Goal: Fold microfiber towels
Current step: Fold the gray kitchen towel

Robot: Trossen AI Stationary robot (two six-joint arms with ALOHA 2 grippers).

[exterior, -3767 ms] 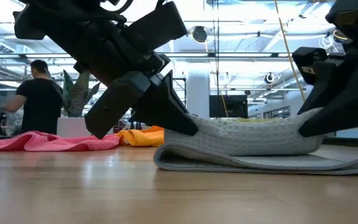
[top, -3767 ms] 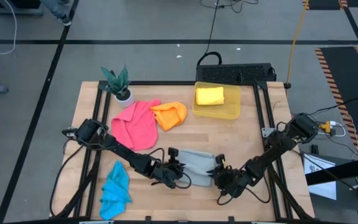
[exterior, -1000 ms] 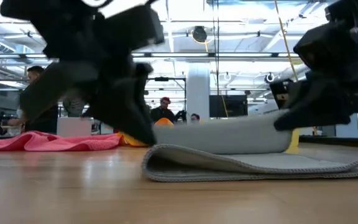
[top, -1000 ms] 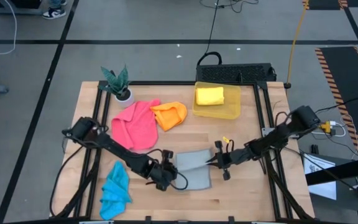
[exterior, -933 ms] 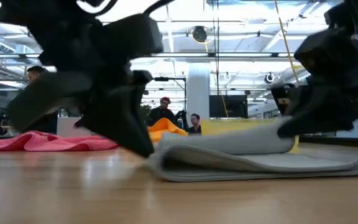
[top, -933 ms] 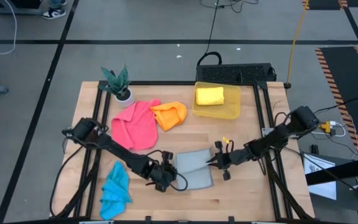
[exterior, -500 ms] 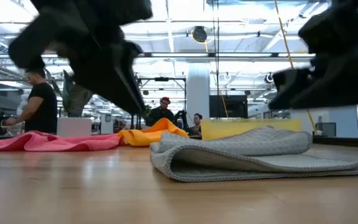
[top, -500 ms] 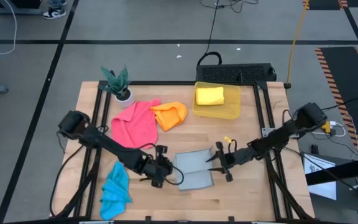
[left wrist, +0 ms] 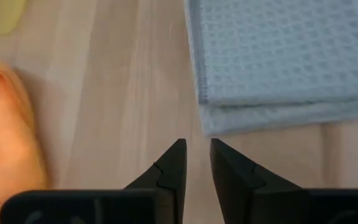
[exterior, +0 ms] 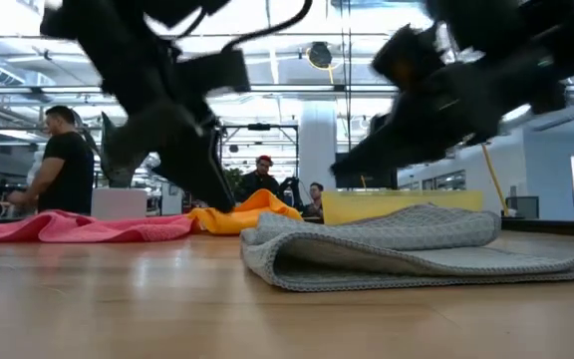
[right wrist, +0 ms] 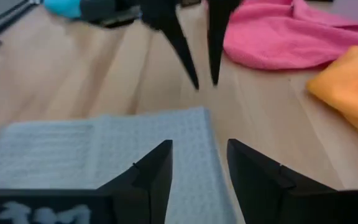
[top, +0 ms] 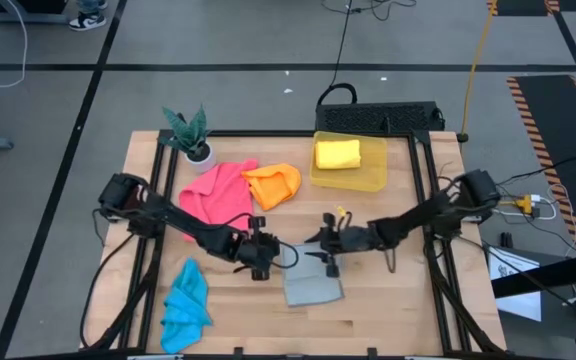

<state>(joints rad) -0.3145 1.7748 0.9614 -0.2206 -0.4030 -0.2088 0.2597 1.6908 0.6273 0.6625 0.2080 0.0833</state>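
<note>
Five towels show on the wooden table (top: 388,310): the grey towel (top: 311,281) lies folded over on itself near the front middle, the blue towel (top: 185,303) is bunched at the front left corner, the pink towel (top: 216,200) is spread toward the back left with the orange towel (top: 273,184) touching its right edge, and the yellow towel (top: 337,153) sits folded inside the yellow bin (top: 368,179) at the back. Both grippers hang near the grey towel's rear edge, facing each other, and neither one holds anything. From the left side, the left gripper (top: 269,251) reaches in and is still moving by the towel's rear left corner; in its own wrist view its fingers (left wrist: 171,163) stand a narrow gap apart over bare wood, just short of the towel's doubled edge (left wrist: 272,115). Coming from the right, the right gripper (top: 313,247) sits above the towel's back edge, its fingers (right wrist: 157,163) parted fairly wide over the grey weave, with the left gripper's two dark tips pointing down beyond them. At table height the grey towel (exterior: 417,249) shows as two layers with the fold rounded at its left end, the upper layer puffed up slightly. A potted plant (top: 192,135) stands at the back left corner, and people (exterior: 63,160) are visible in the room behind the table
</note>
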